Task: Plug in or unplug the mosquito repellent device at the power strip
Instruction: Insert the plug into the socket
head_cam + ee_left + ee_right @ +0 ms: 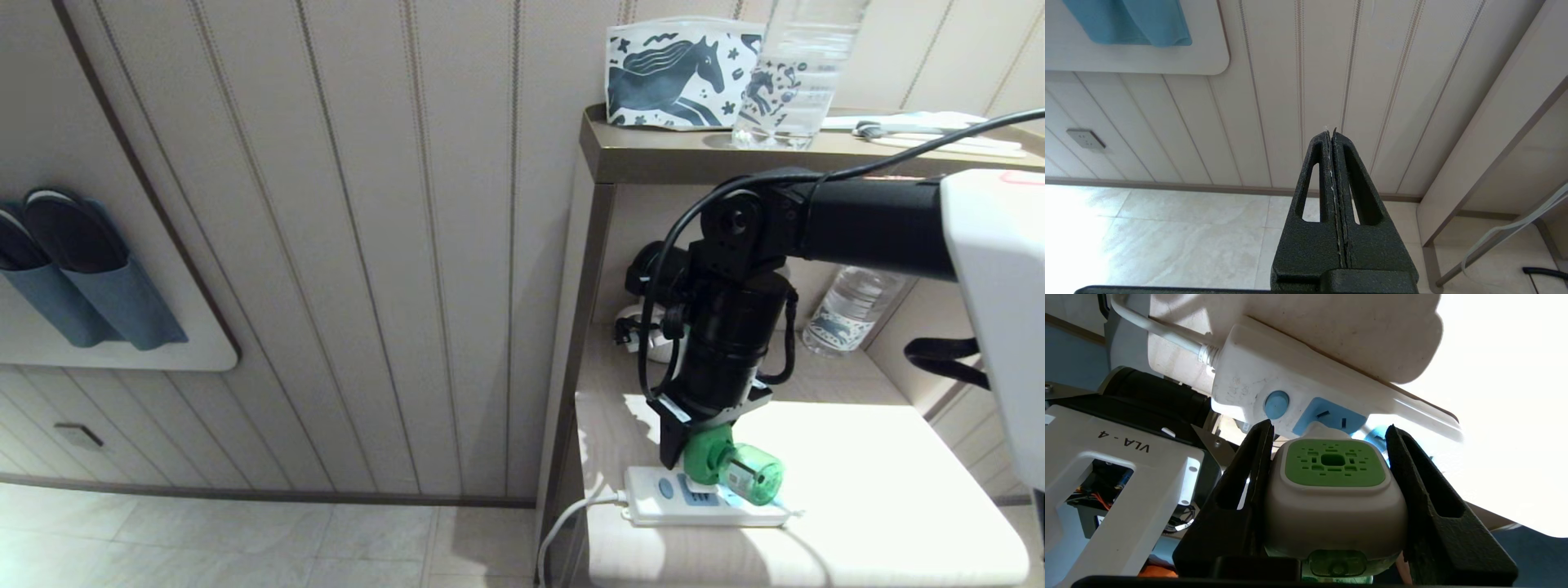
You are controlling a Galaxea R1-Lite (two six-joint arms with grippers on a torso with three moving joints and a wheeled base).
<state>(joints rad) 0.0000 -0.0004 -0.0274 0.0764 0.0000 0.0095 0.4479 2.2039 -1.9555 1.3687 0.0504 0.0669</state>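
The right gripper [1331, 465] clamps the white-and-green mosquito repellent device [1334, 498] above the power strip [702, 506] on the table [882, 506]; its prongs are hidden. The left gripper [1331, 136] is closed, empty.

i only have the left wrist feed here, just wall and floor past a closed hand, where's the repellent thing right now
Observer: The right hand has the mosquito repellent device between its fingers, right over the power strip.
Operator: is it plugged in
Observer: I cannot tell. In the right wrist view the device sits against the first light-blue socket panel, next to the blue button, and the prongs are hidden.
Operator: anything near the strip
Observer: In the head view its white cord drops over the shelf's left edge.
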